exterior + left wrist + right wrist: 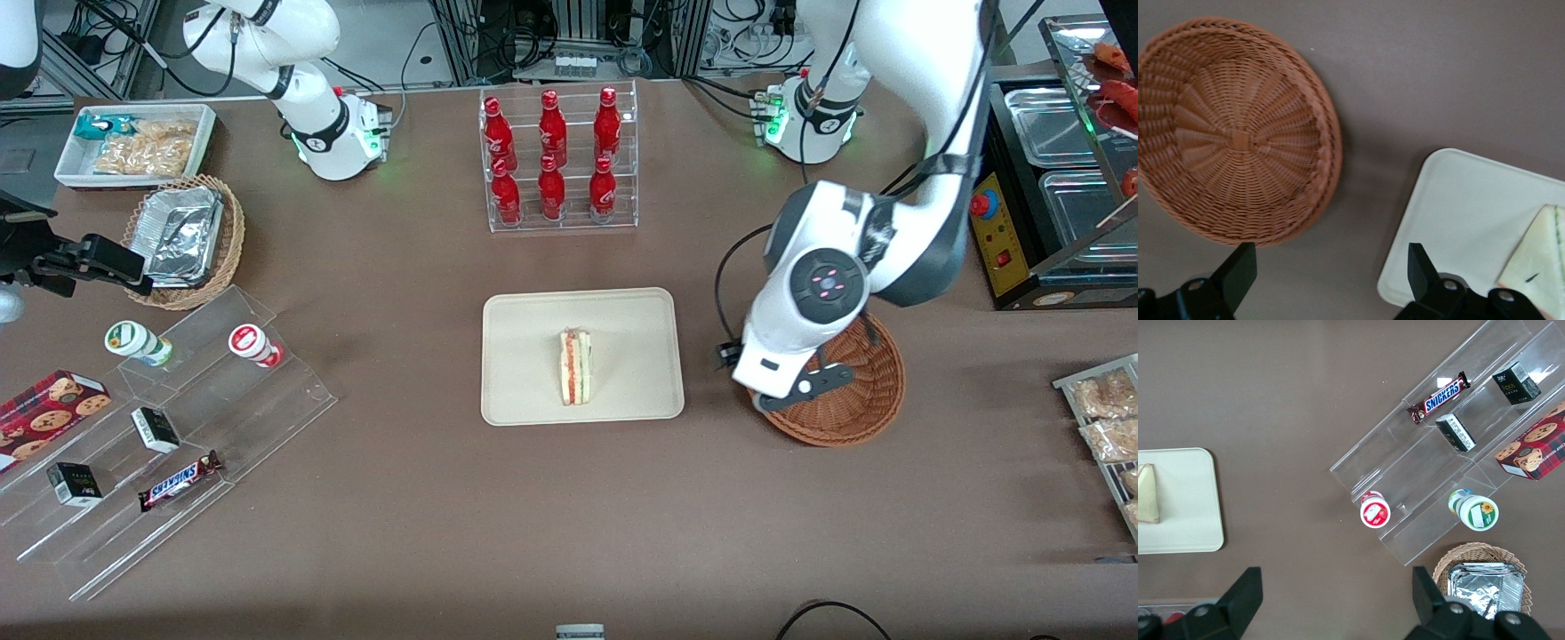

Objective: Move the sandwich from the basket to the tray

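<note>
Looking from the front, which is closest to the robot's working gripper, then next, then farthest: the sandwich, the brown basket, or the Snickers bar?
The gripper, open, hangs above the basket's rim.
1. Basket: right under it.
2. Sandwich: on the tray, beside the basket.
3. Snickers bar: on the clear stand toward the parked arm's end.

1. "SNICKERS" reads in blue letters on the brown chocolate bar (pixel 180 481) lying on the clear acrylic step shelf (pixel 169 427) on the tabletop; the same word shows on it in the right wrist view.
2. The small dark boxes, the cookie box, the cup lids and the red bottles carry print too small to read.
</note>
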Controlling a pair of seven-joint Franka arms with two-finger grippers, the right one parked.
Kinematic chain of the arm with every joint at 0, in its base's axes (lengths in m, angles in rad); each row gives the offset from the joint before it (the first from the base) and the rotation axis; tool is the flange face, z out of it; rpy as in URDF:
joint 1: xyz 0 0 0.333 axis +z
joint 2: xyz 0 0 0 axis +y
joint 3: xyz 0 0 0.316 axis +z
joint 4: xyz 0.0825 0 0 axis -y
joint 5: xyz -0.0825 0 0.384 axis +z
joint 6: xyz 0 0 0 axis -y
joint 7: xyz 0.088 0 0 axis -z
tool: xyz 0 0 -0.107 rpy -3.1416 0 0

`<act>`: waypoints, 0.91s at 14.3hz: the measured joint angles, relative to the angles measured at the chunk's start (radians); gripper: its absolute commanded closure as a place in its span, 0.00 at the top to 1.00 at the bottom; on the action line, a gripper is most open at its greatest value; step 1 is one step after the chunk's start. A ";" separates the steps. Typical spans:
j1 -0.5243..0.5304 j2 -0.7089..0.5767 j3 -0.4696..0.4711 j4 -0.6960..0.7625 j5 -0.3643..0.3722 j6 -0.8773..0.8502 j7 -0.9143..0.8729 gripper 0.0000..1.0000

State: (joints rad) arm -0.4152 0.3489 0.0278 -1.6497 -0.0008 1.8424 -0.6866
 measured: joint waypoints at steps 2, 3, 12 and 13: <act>0.029 -0.068 0.000 -0.061 0.001 -0.002 0.059 1.00; 0.052 -0.106 -0.004 -0.089 0.001 -0.012 0.096 1.00; 0.460 -0.333 -0.216 -0.098 0.003 -0.238 0.562 1.00; 0.476 -0.339 -0.212 -0.074 0.003 -0.263 0.608 1.00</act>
State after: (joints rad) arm 0.0605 0.0097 -0.1844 -1.7235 0.0019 1.5793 -0.0781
